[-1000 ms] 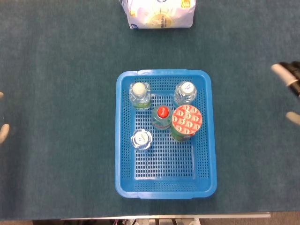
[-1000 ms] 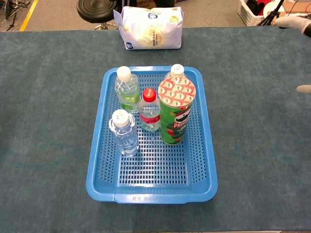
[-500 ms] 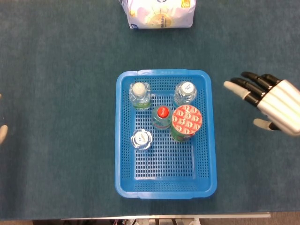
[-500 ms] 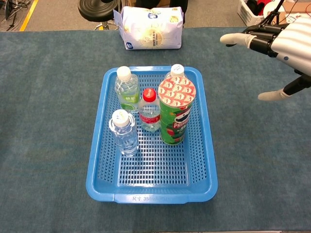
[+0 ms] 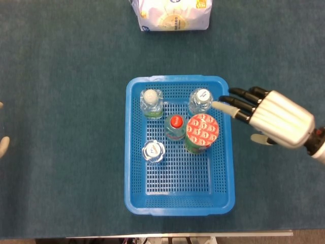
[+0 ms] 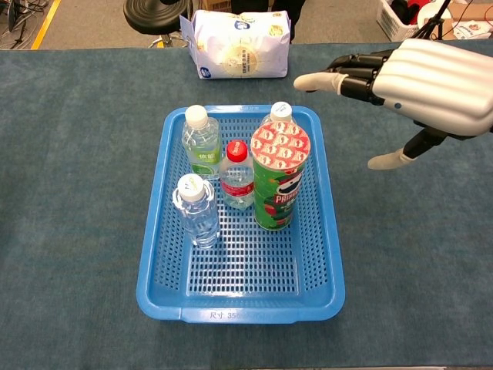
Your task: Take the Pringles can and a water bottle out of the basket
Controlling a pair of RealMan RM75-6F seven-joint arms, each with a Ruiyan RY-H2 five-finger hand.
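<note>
Silver right hand (image 5: 277,118) hovering at the blue basket's right rim, fingers (image 6: 327,79) spread and grasping nothing.
Black-and-cream fingers reaching toward the white-capped water bottle (image 5: 200,100) at the back right of the basket (image 5: 133,152), thumb hanging apart beyond the rim. Just in front of that bottle, upright, the green Pringles can (image 6: 280,179) with its red patterned lid, touching or nearly touching the red-capped bottle (image 6: 237,174) to its left. Behind and left, a green-labelled bottle (image 6: 199,141); nearer the front, a clear bottle (image 6: 196,210). All five standing in the basket's back half. Beyond the basket, on the teal worktop (image 5: 66,101), a white pack of tissues or wipes. At the far left edge of the head view, only pale fingertips of the left hand (image 5: 3,144), pose impossible to tell.
</note>
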